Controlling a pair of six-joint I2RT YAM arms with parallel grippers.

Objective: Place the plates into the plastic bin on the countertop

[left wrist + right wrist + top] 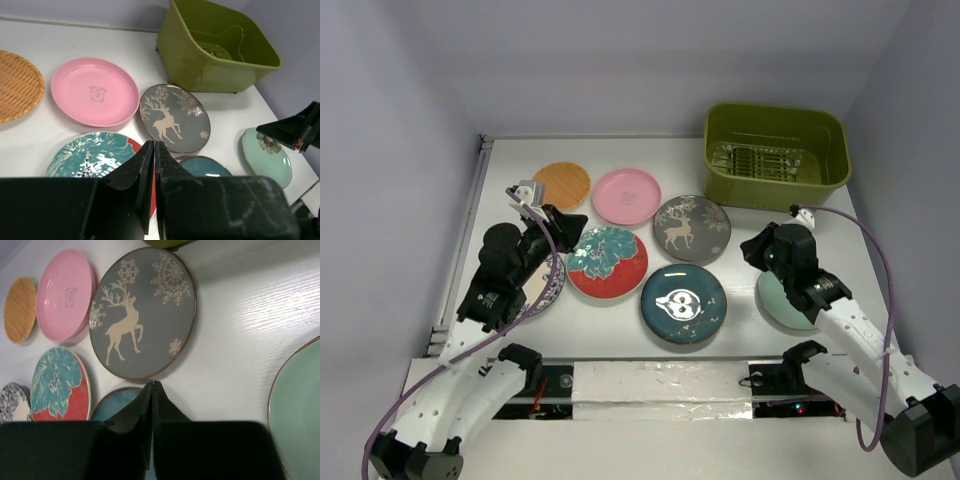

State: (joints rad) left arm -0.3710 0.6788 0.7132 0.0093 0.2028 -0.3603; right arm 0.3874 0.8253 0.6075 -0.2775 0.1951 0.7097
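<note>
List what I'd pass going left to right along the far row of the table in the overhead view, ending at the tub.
wood-tan plate → pink plate → grey deer plate → olive-green bin

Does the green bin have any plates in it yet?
Empty of them. The plastic bin holds only its wire rack; the plates lie out on the countertop.

Overhead, two wrists; common deer plate (691,229)
</note>
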